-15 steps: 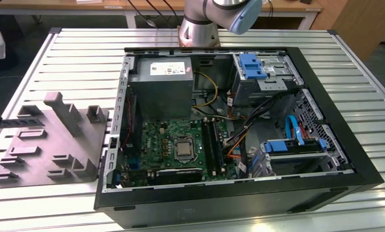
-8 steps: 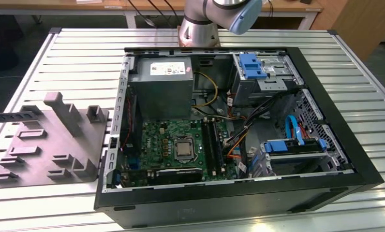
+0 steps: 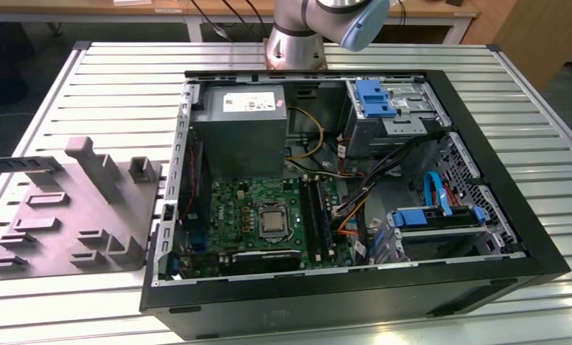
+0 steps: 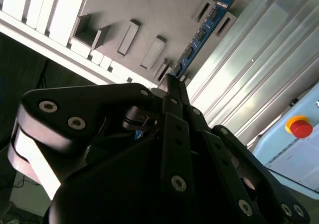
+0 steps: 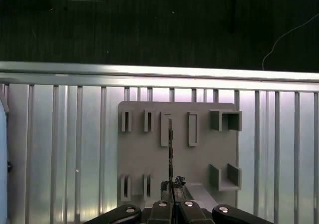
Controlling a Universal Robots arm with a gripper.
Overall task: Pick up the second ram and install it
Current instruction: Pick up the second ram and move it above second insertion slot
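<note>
**Exterior view:** high, mid-range, angled down over the slatted table (image 3: 123, 72). Computer case (image 3: 315, 305) at centre, grey fixture plate (image 3: 65, 215) by the table's edge at the exterior view's left.
**First wrist view:** near, facing almost straight down past the gripper (image 5: 172, 186) onto the plate.
**Second wrist view:** tight behind the gripper, facing obliquely along it.
**Shared, all three views:** plate and table slats.

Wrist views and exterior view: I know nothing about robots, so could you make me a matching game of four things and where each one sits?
Things:
1. second ram
2. grey holder plate
3. power supply box
4. red button

Places:
A. inside the open computer case
B. on a yellow base
C. flat on the slatted table
D. gripped between the jaws

Pairs: 1-D, 2-C, 3-A, 4-B.
</note>
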